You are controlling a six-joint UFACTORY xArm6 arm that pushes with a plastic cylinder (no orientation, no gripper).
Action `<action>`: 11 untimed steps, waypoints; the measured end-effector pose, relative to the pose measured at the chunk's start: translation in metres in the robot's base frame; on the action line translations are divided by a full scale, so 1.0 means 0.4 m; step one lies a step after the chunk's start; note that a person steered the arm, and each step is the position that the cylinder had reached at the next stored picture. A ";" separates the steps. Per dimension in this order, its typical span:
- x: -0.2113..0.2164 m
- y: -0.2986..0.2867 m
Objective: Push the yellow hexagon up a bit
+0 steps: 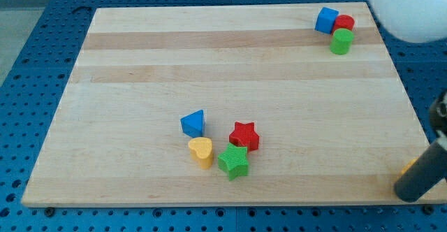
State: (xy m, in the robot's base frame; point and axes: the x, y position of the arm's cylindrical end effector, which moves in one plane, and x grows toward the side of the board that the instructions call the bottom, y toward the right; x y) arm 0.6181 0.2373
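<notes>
A small yellow-orange piece of a block (408, 168) shows at the board's right edge near the view's bottom right. The dark rod hides most of it, so I cannot make out its shape. My tip (411, 192) is at the rod's lower end, just below this yellow piece, at or over the board's bottom right corner. I cannot tell whether they touch.
A blue triangle (193, 124), red star (244, 135), yellow heart (201, 151) and green star (234, 161) cluster at bottom centre. A blue cube (325, 19), red cylinder (344, 23) and green cylinder (341, 41) sit at top right. A white rounded body (408, 8) fills the top right corner.
</notes>
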 end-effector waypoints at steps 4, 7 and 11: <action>-0.368 -0.008; -0.234 0.268; -0.020 0.156</action>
State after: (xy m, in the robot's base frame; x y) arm 0.6103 0.2995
